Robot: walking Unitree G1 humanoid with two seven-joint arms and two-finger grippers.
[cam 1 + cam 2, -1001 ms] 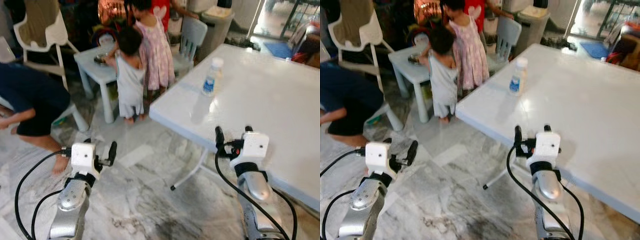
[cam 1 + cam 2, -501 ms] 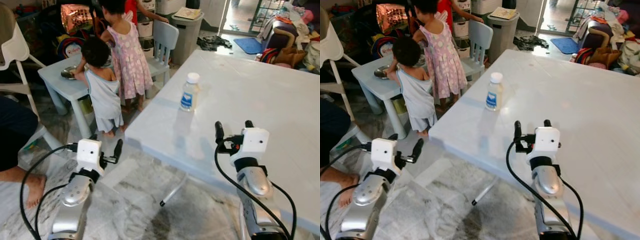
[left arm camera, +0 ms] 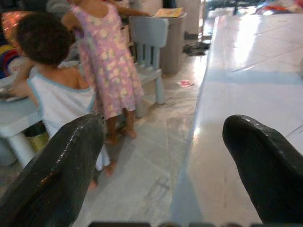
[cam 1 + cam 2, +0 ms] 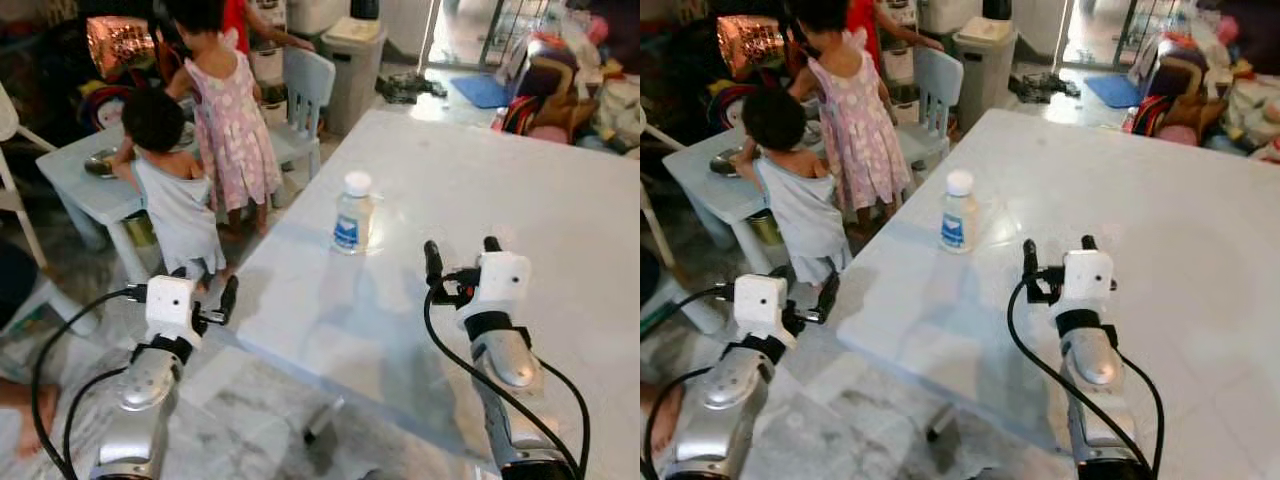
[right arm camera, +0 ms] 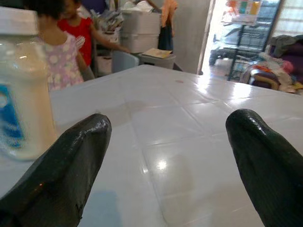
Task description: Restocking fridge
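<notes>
Small table point(image 4: 75, 190): it is standing at the far left on the marble floor point(image 4: 255, 440), with a metal dish point(image 4: 100, 160) lying on it.
Children: one in a pale sleeveless top point(image 4: 170, 190) is leaning at the small table; another in a pink patterned dress point(image 4: 232, 110) is standing just beside, in front of a pale blue chair point(image 4: 305, 85).
Left tool point(image 4: 205, 300): it is hanging released over the floor just off the near-left corner of the tabletop, its two black fingers point(image 3: 52, 175) standing apart with nothing between them; through the gap the wrist view is showing the two children and the tabletop's edge.
Bottle point(image 4: 351, 213): the clear plastic bottle with a white cap and a blue label is standing upright on the tabletop near its left edge, ahead and to the left of the right tool, well apart from it.
Tabletop point(image 4: 560, 190): the large white surface is stretching across the right half of the scene.
Right tool point(image 4: 462, 260): it is hovering released above the tabletop, its fingers point(image 5: 61, 165) spread wide and gripping nothing; in its wrist view the bottle point(image 5: 21, 90) is showing beside one finger, outside the gap.
Background: a grey bin point(image 4: 355, 60) is standing behind the chair, and piled clothes point(image 4: 575, 90) are lying at the far right.
</notes>
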